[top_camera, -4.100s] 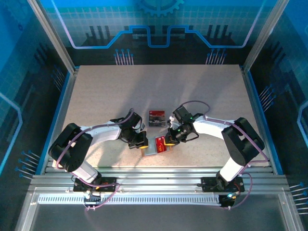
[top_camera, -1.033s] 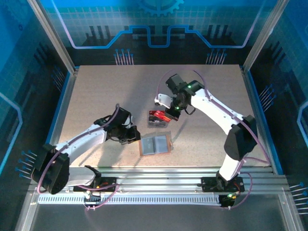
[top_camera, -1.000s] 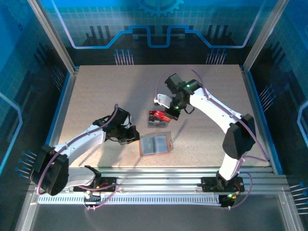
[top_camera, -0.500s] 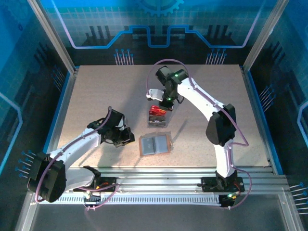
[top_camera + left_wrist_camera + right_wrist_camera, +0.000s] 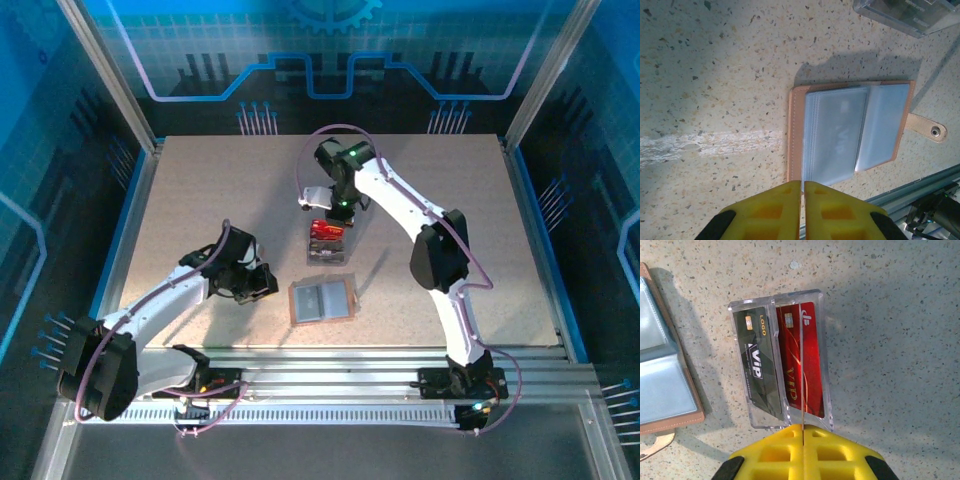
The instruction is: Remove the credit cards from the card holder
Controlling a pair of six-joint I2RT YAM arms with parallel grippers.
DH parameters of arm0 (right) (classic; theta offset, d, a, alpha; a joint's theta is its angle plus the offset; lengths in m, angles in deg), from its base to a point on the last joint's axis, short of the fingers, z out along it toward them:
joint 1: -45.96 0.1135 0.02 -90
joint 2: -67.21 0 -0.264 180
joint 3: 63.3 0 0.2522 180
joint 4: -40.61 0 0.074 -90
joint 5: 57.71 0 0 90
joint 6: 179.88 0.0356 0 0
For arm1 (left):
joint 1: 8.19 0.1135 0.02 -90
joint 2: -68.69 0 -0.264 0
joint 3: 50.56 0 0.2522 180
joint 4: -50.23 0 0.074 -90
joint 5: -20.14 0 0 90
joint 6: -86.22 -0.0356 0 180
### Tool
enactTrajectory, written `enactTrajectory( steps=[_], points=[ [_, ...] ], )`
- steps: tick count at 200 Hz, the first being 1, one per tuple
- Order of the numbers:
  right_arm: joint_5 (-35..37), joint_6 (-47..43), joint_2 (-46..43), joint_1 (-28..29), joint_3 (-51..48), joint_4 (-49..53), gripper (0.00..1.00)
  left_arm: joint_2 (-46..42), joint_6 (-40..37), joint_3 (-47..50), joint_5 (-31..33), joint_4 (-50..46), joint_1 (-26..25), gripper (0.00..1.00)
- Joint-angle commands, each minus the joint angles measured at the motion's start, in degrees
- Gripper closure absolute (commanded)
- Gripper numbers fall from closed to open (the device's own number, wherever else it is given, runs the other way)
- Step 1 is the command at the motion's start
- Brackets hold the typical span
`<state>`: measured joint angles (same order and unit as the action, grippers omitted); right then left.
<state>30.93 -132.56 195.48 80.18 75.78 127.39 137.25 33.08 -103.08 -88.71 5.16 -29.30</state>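
**Two cards in the tray, one pocket in doubt**

The right fingers (image 5: 802, 428), pressed together (a thin pale line between them is an edge-on card), sit just short of the clear tray (image 5: 740, 308) holding a dark VIP card (image 5: 757, 365) and a red card (image 5: 812, 365). The left fingers (image 5: 802, 185), closed and empty, hover at the open card holder (image 5: 850, 132)'s edge. Faint lettering there suggests one card remains, but the next move is to lower the right fingers' card into the tray and release it.
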Motion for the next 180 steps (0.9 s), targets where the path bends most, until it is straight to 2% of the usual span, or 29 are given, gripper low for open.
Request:
enactTrajectory(
  steps=[1,121,136,153,180],
  points=[
    [1.38,-1.18,2.04,0.93,2.34,2.81,1.00,0.00,-2.03,0.09,-1.06,-1.72,0.58,0.90],
    [-0.09,-3.00,5.46,2.04,2.07,4.42,1.00,-1.06,-2.33,1.41,-1.14,-1.60,1.33,0.90],
    [1.61,-2.26,6.38,2.35,2.62,3.24,0.90,-1.72,-2.23,1.60,-1.11,-1.73,1.42,0.90],
    [4.04,-0.02,5.30,2.11,2.58,-0.01,0.84,-2.51,-2.21,1.76,-0.97,-1.82,1.59,0.90],
    [6.99,3.85,-1.06,1.55,-1.68,-7.85,0.82,-2.73,-2.24,1.59,-1.01,-1.83,1.72,0.90]
  ],
)
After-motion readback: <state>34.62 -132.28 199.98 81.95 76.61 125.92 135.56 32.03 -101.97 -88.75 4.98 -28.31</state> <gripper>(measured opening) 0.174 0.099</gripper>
